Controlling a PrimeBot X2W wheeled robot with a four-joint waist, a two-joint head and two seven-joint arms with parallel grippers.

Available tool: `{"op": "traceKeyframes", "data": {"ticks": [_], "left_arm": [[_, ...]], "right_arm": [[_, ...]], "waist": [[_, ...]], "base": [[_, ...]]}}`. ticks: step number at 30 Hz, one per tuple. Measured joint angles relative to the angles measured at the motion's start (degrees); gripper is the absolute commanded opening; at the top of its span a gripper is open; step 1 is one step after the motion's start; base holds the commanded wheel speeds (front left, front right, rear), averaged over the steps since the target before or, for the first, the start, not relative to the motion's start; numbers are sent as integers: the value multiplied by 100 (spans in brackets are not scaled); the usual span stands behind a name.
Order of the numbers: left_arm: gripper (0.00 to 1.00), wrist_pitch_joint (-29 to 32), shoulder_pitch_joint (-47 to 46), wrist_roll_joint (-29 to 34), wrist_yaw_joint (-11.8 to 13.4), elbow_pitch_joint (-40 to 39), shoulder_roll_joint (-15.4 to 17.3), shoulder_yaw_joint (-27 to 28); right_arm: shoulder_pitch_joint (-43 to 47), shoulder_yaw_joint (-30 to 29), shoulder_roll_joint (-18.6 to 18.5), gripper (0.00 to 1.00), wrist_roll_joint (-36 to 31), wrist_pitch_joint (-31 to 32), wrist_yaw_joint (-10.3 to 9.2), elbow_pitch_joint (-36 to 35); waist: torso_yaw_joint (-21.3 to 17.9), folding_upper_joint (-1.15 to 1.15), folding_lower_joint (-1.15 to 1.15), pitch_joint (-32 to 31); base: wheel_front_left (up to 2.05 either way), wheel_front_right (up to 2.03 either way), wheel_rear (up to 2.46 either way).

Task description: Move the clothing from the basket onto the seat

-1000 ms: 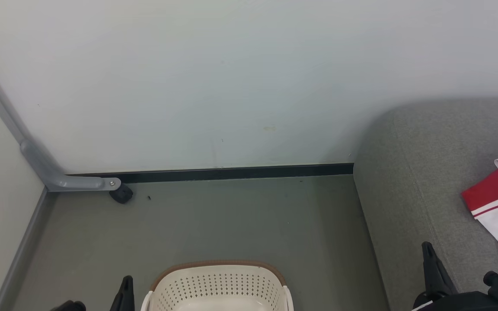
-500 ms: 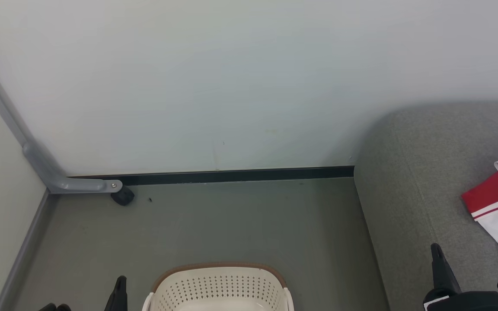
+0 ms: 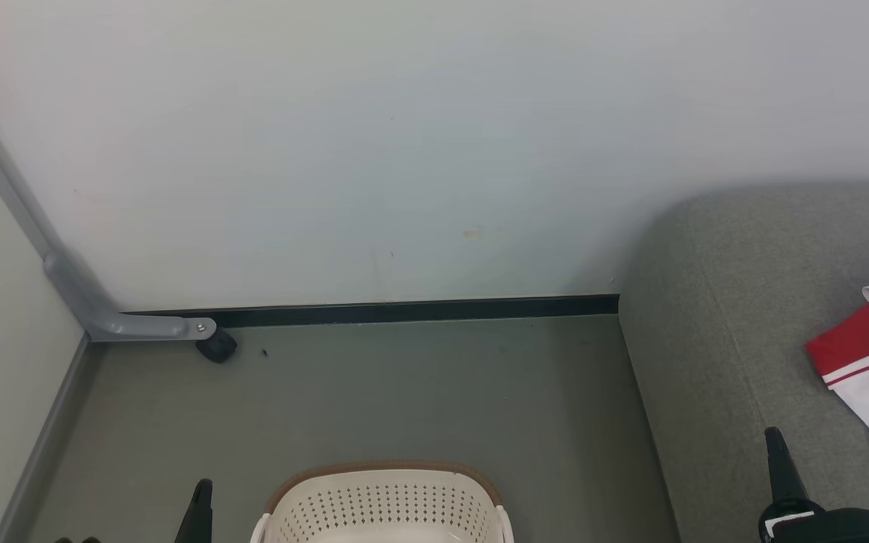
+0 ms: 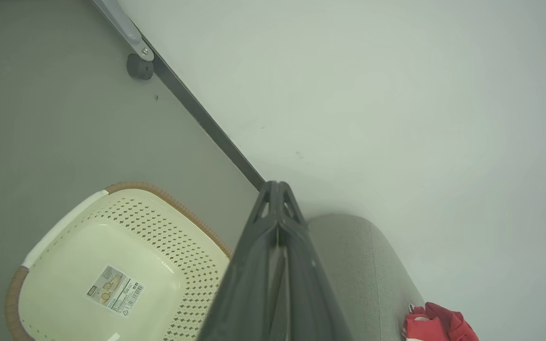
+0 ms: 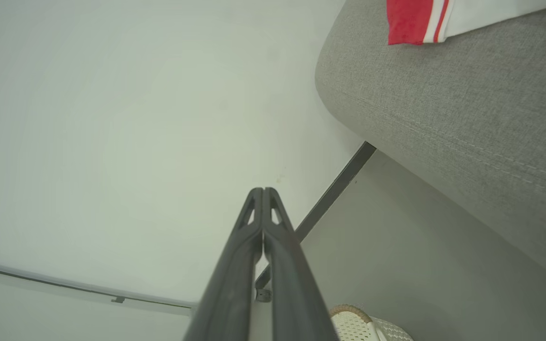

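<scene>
The basket (image 3: 382, 501) stands on the grey floor (image 3: 404, 392), and I give all places from it. In the left wrist view its pale bottom lies bare, with a printed label (image 4: 115, 290) stuck on it. The clothing (image 3: 868, 354) is outside the basket. It lies on top of the seat (image 3: 721, 317), well to the right of the basket, with its red part toward the wall (image 3: 404, 151) and its white part nearer the robot. The seat stands to the right of the basket, with a strip of floor between them.

The left gripper (image 4: 277, 187) is just left of the basket. Its two dark fingers are pressed together up to the tips and hold nothing. The right gripper (image 5: 262, 192) is well to the right of the basket, by the near part of the seat. Its fingers are also fully closed and empty.

Behind the basket the white wall meets the floor at a dark skirting strip (image 3: 419, 309). Behind the basket to the left, a grey metal leg (image 3: 140, 326) ends in a black caster (image 3: 217, 347).
</scene>
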Motion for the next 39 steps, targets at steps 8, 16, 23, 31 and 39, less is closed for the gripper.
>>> {"op": "traceKeyframes", "data": {"ticks": [8,16,23,31,39], "left_arm": [[0,160,-85,-576,-145,7,-37,169],[0,322,-92,-1121,-247,12,-59,333],[0,448,-105,-1625,-337,18,-86,470],[0,606,-130,-2148,-456,19,-118,646],[0,697,-207,-2549,-547,20,-160,760]], "right_arm": [[2,-144,40,0,649,167,12,-21],[5,-283,75,0,1284,336,27,-48],[9,-397,119,0,1852,463,59,-70],[18,-538,152,0,2504,651,77,-82],[24,-631,170,0,2894,749,77,-96]], "waist": [[9,0,0,-28],[18,0,0,-57],[26,0,0,-82],[35,0,0,-111],[40,0,0,-127]], "base": [[0,0,0],[0,0,0],[0,0,0],[0,0,0],[0,0,0]]}}
